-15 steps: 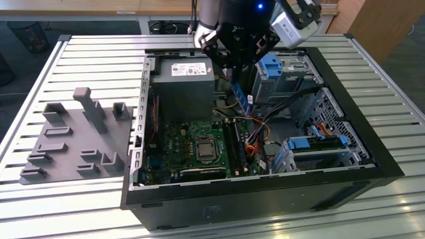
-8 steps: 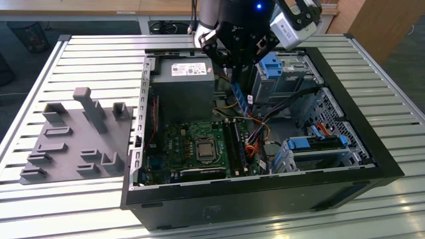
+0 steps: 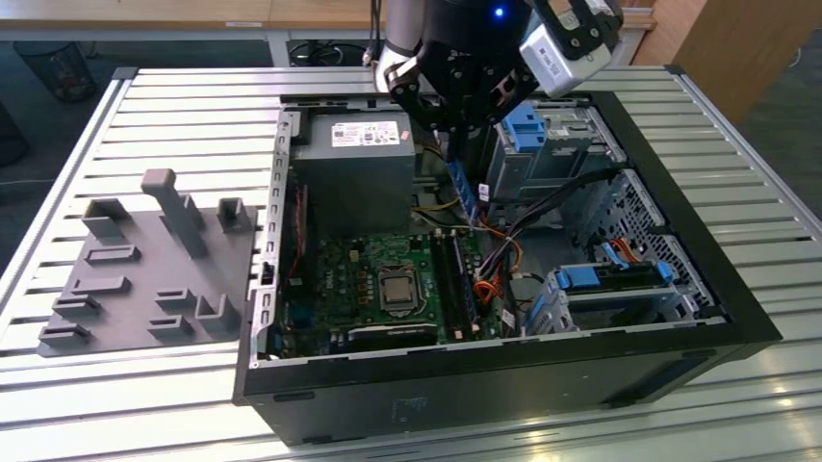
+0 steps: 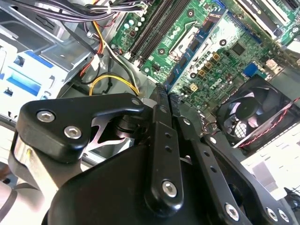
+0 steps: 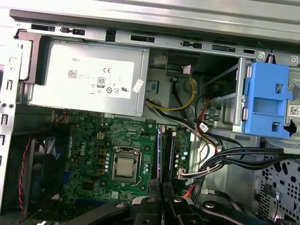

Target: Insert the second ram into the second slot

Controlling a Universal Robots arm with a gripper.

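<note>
We see the gripper [image 3: 452,135] pinched narrow on the second ram [image 3: 464,188], the thin blue stick. Its two fingers [image 4: 161,126] press on the flat sides near one end, and the rest of the stick pokes out past them.

The stick hangs in the air inside the open computer case [image 3: 719,289], over the green board [image 3: 372,279]. Its low end is near the long black slots [image 3: 459,279]. As far as we can tell, it is not touching them. So we think the picking up is done and the push into the second slot is not done. We cannot tell if a stick sits in the first slot.

The exterior view shows the gap between the stick and the board. It also shows a grey tray [image 3: 141,260] on the table beside the case. The second wrist view shows the tight grip up close, the blue stick lying long over the board, and a black fan [image 4: 253,112]. The first wrist view looks past the fingers to the slots, with the grey power box [image 5: 89,77] and a blue holder [image 5: 269,101] further off.
</note>
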